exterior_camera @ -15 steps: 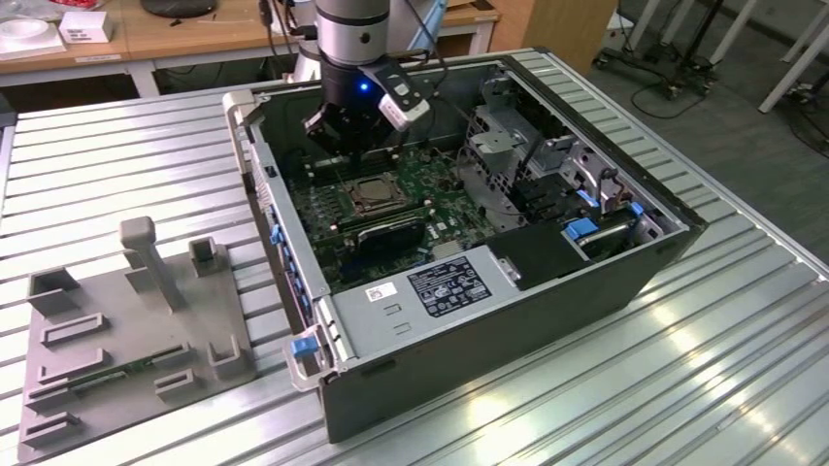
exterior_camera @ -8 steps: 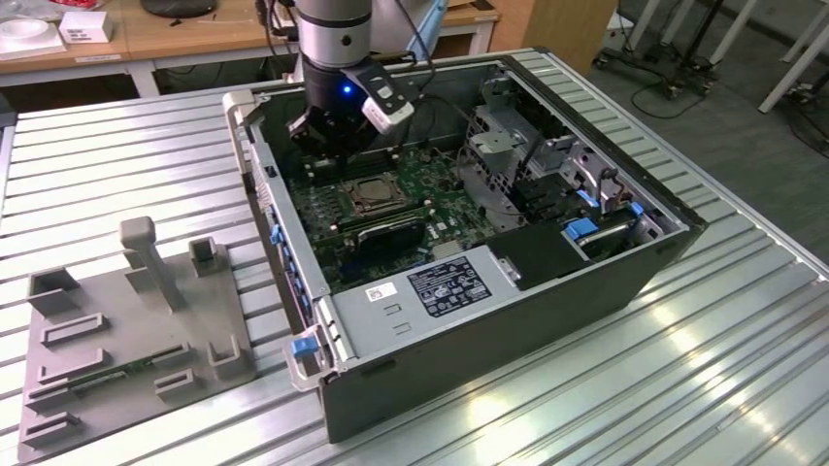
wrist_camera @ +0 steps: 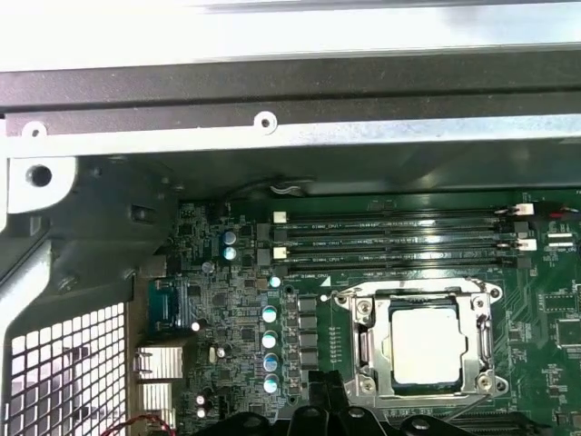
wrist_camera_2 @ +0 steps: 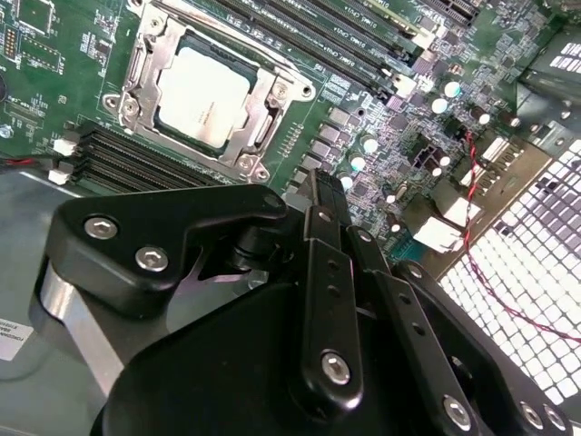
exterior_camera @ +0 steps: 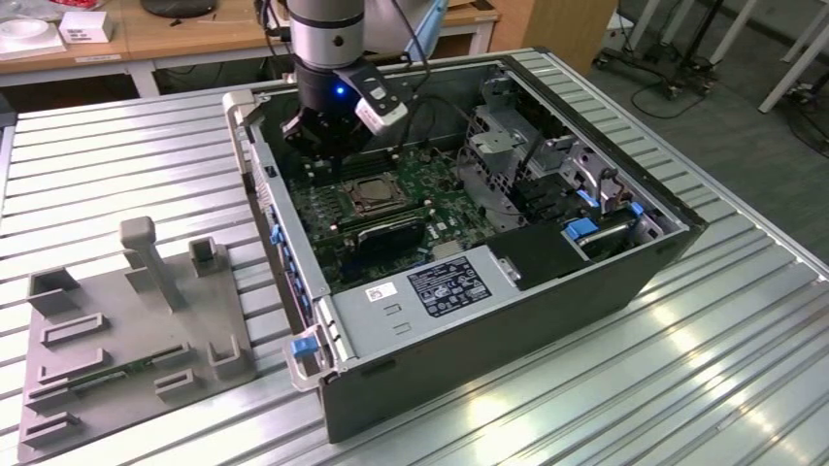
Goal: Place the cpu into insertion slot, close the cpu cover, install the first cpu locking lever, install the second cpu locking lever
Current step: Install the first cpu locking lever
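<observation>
Arm [exterior_camera: 321,34] drops approx. vertical from the top of the exterior view, on the far side of the scene, a bit left of centre. Grey tube seg., then black wrist [exterior_camera: 324,97] w/ a small blue light lit. White/grey cam block [exterior_camera: 379,105] is clipped on the wrist's right. Gripper [exterior_camera: 320,144] is black and points straight down. In the second wrist view the fingers [wrist_camera_2: 320,263] sit pressed together w/ nothing betw. them, side links folded in.
</observation>
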Tool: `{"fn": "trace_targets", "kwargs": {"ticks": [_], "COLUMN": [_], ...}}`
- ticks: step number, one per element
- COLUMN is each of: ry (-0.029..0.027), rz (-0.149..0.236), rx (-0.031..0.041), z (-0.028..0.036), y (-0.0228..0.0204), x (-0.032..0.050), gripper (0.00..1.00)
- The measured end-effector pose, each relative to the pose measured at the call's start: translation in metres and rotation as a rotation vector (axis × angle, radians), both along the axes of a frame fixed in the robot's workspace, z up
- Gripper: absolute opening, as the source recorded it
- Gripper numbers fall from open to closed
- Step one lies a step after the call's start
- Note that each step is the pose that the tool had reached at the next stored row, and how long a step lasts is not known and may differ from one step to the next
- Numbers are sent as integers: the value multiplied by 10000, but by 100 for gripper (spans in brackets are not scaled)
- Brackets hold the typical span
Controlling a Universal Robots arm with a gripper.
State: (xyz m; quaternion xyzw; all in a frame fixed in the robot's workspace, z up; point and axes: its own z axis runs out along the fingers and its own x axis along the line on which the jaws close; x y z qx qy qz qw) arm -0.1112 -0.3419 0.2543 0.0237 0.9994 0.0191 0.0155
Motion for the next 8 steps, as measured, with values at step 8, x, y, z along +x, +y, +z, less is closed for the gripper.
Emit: {"fn": "trace_targets", "kwargs": {"ticks": [8], "ry": [-5], "rz": [-1], "rx": [1], "z": [36], "y": [1], "x": [0], "gripper": [11]}}
